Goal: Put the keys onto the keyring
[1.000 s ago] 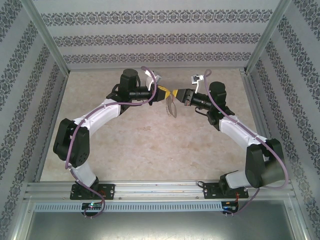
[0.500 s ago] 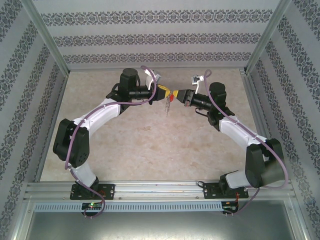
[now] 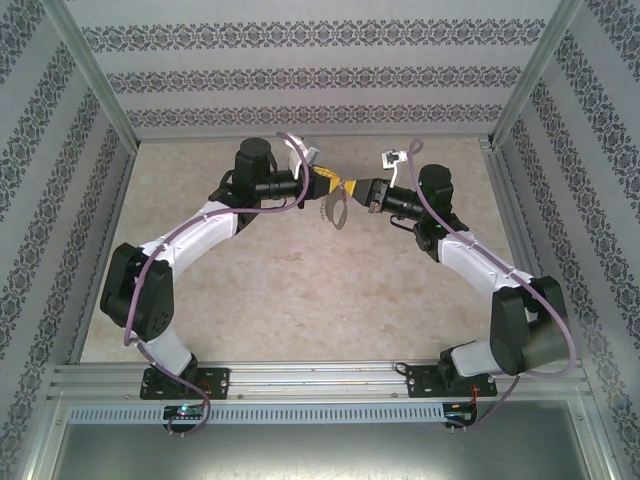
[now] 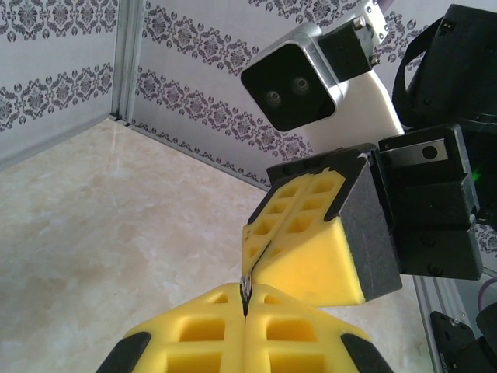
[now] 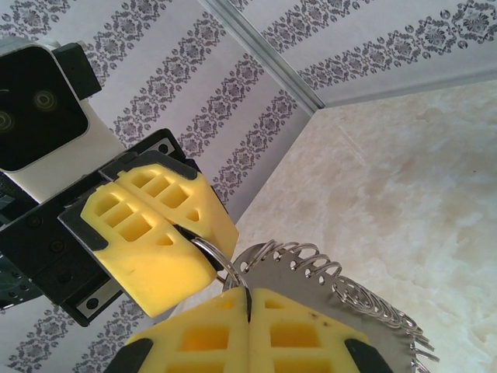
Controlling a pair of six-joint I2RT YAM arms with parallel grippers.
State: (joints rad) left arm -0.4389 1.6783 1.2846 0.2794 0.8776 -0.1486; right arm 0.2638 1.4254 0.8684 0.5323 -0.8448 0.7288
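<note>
Above the far middle of the worktop [image 3: 300, 300], the top view has the left gripper [image 3: 328, 184] and the right gripper [image 3: 360, 186] meeting tip to tip, with the keyring [image 3: 338, 210] hanging between them. From the left wrist, the left gripper's yellow pads [image 4: 194, 334] are pressed together on a thin sliver of metal, the right gripper's closed tips touching it just beyond. From the right wrist, both closed grippers pinch the loop, and its small silvery pieces [image 5: 342, 284] fan out rightwards.

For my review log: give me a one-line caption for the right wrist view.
Right gripper and left gripper meet tip to tip, both shut on the keyring.
</note>
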